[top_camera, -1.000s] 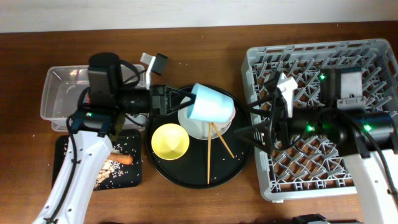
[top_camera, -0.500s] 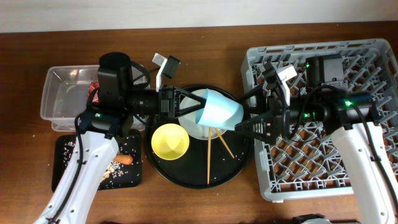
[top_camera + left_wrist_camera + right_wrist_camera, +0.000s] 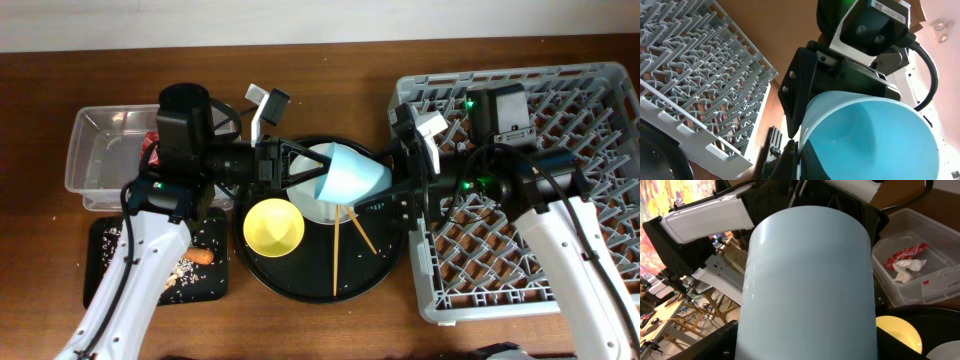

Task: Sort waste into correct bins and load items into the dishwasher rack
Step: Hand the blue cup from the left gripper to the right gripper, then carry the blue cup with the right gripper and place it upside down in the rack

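Note:
My left gripper (image 3: 316, 172) is shut on the rim of the light blue cup (image 3: 352, 178) and holds it on its side above the white plate (image 3: 308, 207). The cup's inside fills the lower right of the left wrist view (image 3: 875, 135), with my left gripper (image 3: 800, 155) on its rim. My right gripper (image 3: 400, 190) is open, with a finger close against each side of the cup's base. In the right wrist view the cup (image 3: 807, 280) fills the space between the right gripper's (image 3: 807, 347) fingers. The grey dishwasher rack (image 3: 600, 90) is at right. The pink cup is not in view.
The round black tray (image 3: 300, 285) holds the yellow bowl (image 3: 273, 226) and the chopsticks (image 3: 345, 240). The clear tub (image 3: 100, 150) holds the red wrapper (image 3: 900, 255) and white paper (image 3: 907, 267). The small black tray (image 3: 110, 280) holds food scraps (image 3: 183, 270) and the orange stick (image 3: 200, 255).
My left gripper carried the cup to the right and turned its base toward the rack. My right gripper moved left from over the rack until its fingers lay around the cup's base.

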{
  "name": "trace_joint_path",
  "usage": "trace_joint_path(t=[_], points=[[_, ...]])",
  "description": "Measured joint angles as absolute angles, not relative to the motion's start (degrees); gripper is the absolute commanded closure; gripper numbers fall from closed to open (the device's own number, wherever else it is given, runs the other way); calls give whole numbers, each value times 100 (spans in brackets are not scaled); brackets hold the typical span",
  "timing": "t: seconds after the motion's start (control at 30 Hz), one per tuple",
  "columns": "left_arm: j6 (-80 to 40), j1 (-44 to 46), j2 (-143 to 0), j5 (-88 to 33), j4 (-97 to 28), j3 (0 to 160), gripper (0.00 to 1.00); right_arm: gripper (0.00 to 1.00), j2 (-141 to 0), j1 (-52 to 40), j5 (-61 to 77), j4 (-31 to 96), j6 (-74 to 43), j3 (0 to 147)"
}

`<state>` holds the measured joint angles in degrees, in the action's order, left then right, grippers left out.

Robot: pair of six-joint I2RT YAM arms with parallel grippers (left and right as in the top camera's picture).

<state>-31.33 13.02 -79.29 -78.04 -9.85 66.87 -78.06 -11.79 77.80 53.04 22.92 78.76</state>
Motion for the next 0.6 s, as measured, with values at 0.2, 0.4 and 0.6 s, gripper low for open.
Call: trace_joint_path(t=[0.2, 0.4, 0.6], points=[[-3153, 1308, -7929, -7826, -1181, 6689, 78, 54, -7806, -1179, 7745, 5074, 2259, 7876], [-2915, 1308, -7929, -7824, -1977, 6711, 78, 53, -7806, -1190, 7679, 4434, 2071, 7870], [-2755, 1306, -7929, -7561, -2014, 6720, 44, 53, -7806, -882, 7638, 4174, 1498, 7867]])
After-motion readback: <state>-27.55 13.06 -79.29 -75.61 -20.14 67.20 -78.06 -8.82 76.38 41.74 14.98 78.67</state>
